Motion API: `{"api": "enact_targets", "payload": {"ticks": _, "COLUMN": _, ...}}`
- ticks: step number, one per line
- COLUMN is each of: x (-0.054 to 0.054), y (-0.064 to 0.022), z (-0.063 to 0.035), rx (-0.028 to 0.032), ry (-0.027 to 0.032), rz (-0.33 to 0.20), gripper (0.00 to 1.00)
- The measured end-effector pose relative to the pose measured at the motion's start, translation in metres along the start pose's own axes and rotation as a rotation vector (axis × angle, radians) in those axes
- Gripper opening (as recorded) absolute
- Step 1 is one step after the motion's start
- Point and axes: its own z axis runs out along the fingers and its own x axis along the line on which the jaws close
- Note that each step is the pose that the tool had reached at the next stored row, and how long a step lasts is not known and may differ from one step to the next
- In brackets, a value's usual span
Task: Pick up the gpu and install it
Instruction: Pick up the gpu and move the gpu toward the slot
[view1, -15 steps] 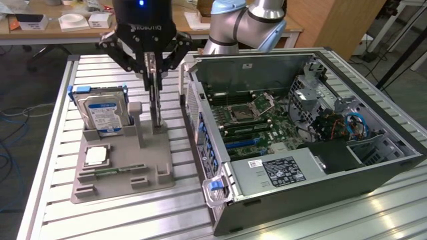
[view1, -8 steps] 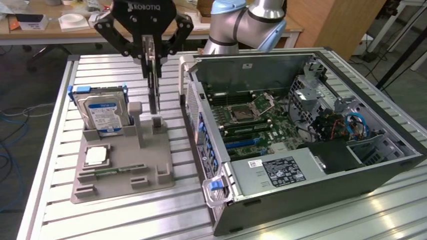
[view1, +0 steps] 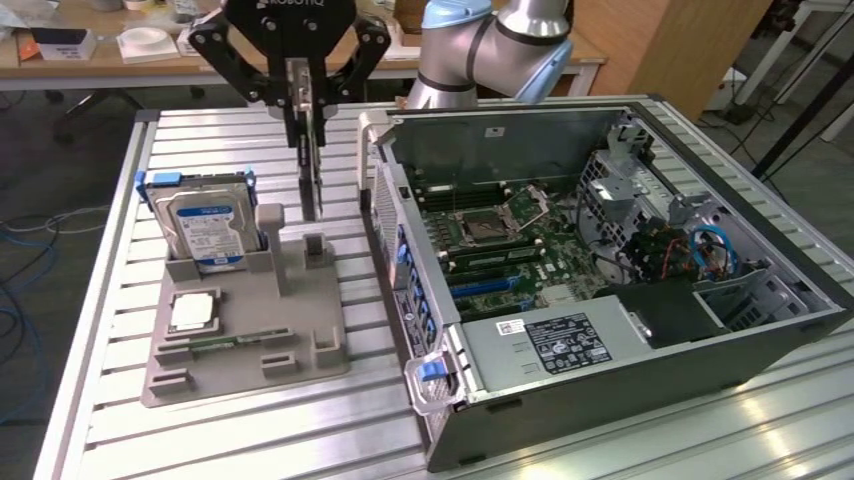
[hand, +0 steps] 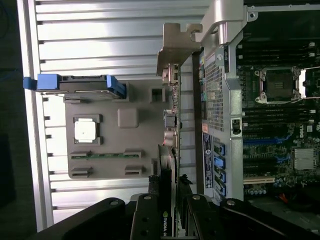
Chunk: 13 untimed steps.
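Observation:
The gpu (view1: 311, 160) hangs edge-on and upright, a thin dark card with a silver end bracket (hand: 176, 46). My gripper (view1: 306, 98) is shut on its upper edge, the black fingers (view1: 274, 88) clamping it from both sides. The card's lower end hovers well above the slotted posts of the grey holder (view1: 247, 345), at the exterior view's left of the open computer case (view1: 747, 345). In the wrist view the gpu (hand: 169, 150) runs between my gripper (hand: 170, 202) and the bracket, alongside the case's rear wall (hand: 216, 95). The motherboard (view1: 501, 225) lies exposed inside the case.
On the grey holder stand a silver hard drive (view1: 203, 228) with a blue-white label, a processor chip (view1: 194, 312) and a narrow green memory stick (view1: 227, 346). The slatted metal table (view1: 240, 430) carries everything. A power supply (view1: 561, 345) and cables (view1: 707, 250) sit inside the case.

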Motion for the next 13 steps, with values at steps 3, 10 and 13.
{"api": "enact_targets", "payload": {"ticks": 3, "x": -0.012, "y": 0.0009, "z": 0.0002, "rx": 0.0001, "ry": 0.0007, "rz": -0.001, "gripper": 0.26}}
{"api": "enact_targets", "payload": {"ticks": 10, "x": -0.036, "y": 0.0027, "z": 0.0007, "rx": 0.0000, "ry": 0.0011, "rz": -0.005, "gripper": 0.26}}
{"api": "enact_targets", "payload": {"ticks": 13, "x": -0.043, "y": 0.0032, "z": 0.0009, "rx": -0.0001, "ry": 0.0010, "rz": -0.005, "gripper": 0.26}}
